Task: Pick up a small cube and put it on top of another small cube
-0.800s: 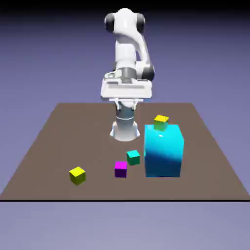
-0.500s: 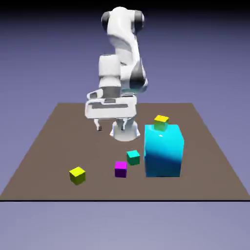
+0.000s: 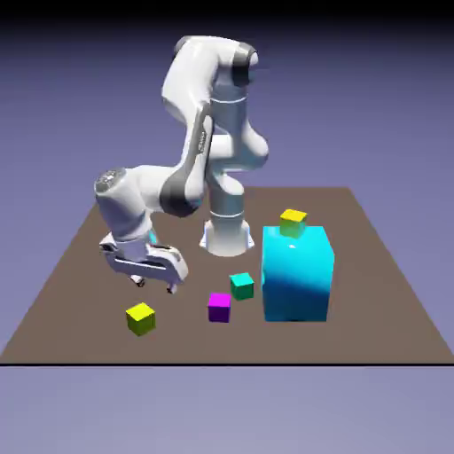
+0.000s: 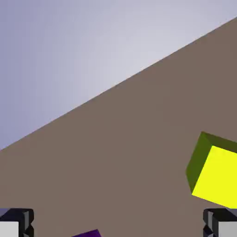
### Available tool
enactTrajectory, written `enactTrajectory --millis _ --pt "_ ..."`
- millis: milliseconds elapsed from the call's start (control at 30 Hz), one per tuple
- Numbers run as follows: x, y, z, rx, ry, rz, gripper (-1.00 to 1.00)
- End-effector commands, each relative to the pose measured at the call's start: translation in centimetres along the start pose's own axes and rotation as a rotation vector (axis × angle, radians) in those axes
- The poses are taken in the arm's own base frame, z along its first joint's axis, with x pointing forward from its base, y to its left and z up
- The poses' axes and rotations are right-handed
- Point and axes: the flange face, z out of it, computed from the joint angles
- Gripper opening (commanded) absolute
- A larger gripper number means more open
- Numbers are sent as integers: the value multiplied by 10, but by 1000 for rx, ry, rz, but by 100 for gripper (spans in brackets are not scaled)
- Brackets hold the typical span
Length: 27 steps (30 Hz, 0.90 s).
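- From my seat I had the gripper (image 3: 154, 285) in the left half of the exterior view, a little below mid-height, tilted, its fingers pointing down.
- Its jaws stood wide open, with nothing between them; in the hand view the two fingertips (image 4: 17, 222) sat far apart, in the lower left and lower right corners.
- The yellow cube (image 3: 141, 319) I was after lay on the table (image 3: 80, 310), in the lower left of the exterior view, just below the gripper in the frame and apart from it.
- In the hand view I saw that same cube at the right edge, below the middle, turned at an angle and partly cut off by the frame.
- The purple cube (image 3: 220, 308) rested on the table in the lower middle of the exterior view; only a thin corner of it showed at the hand view's bottom edge, left of the middle.
- The teal cube (image 3: 242, 286) sat near it, slightly higher and to the right in the exterior view.
- Right of those stood the big cyan block (image 3: 296, 279), with a second yellow cube (image 3: 293, 223) at its top.
- The white arm (image 3: 182, 182) bent over toward the exterior view's left, and a sliver of light blue showed behind the hand; I could not tell what it was.
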Motion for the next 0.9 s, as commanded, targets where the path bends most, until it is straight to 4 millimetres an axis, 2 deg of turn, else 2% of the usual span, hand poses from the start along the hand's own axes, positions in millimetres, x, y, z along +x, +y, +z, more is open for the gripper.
enactTrajectory --millis 0,300,433,500,600,633,667,700,800,867 --pt "10 1 5 -23 -24 22 0" --pt "82 12 48 -214 -220 197 0" --pt "106 17 65 -295 -294 258 0" --pt "109 18 67 -305 -303 265 0" --pt "99 27 126 -304 -303 264 0" --pt "98 28 131 -305 -303 265 0" --pt "98 28 131 -305 -303 265 -100" --pt "98 28 131 -305 -303 265 -100" --pt "108 18 73 -304 -303 264 -100" --pt "92 18 73 -298 -326 275 -100"
